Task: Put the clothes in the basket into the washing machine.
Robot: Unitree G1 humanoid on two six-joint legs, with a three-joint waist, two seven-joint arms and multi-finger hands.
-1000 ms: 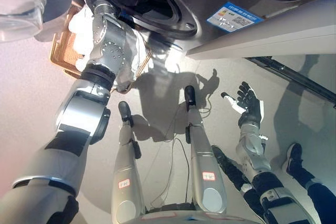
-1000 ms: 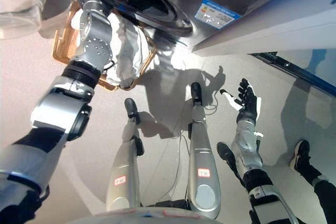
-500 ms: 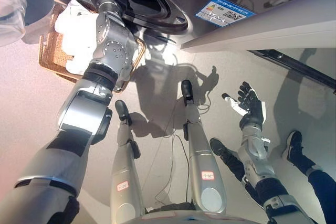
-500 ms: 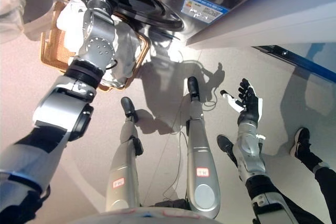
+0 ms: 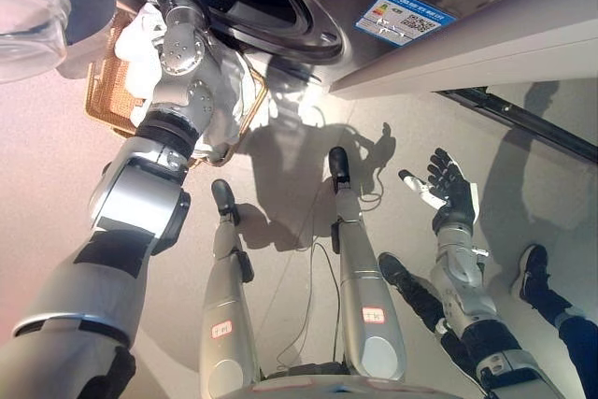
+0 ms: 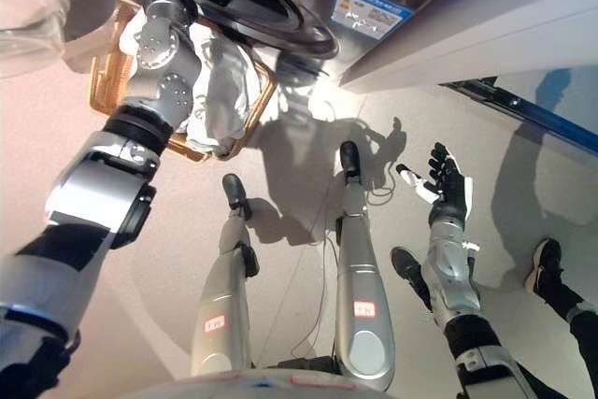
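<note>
My left arm now is at the left edge of the washing machine (image 5: 280, 7) drum opening; whether the left robot hand holds anything I cannot tell. White clothes (image 6: 220, 81) remain in the basket (image 5: 107, 105) below the machine's door. My right robot hand (image 5: 448, 192) hangs open, well apart from the machine.

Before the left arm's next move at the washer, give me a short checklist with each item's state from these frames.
1. Washing machine drum opening unobstructed: ok, the round opening shows open.
2. Left robot hand's hold on a garment: cannot tell, the hand is hidden at the left edge of the opening.
3. Clothes left in the basket: ok, white cloth still lies there.
4. Basket within reach below the opening: ok, it sits on the floor beside the washer.
5. Right robot hand clear of the work: ok, open, held off to the right.
6. Person's shoe nearby: not ok, close to the right arm.
</note>
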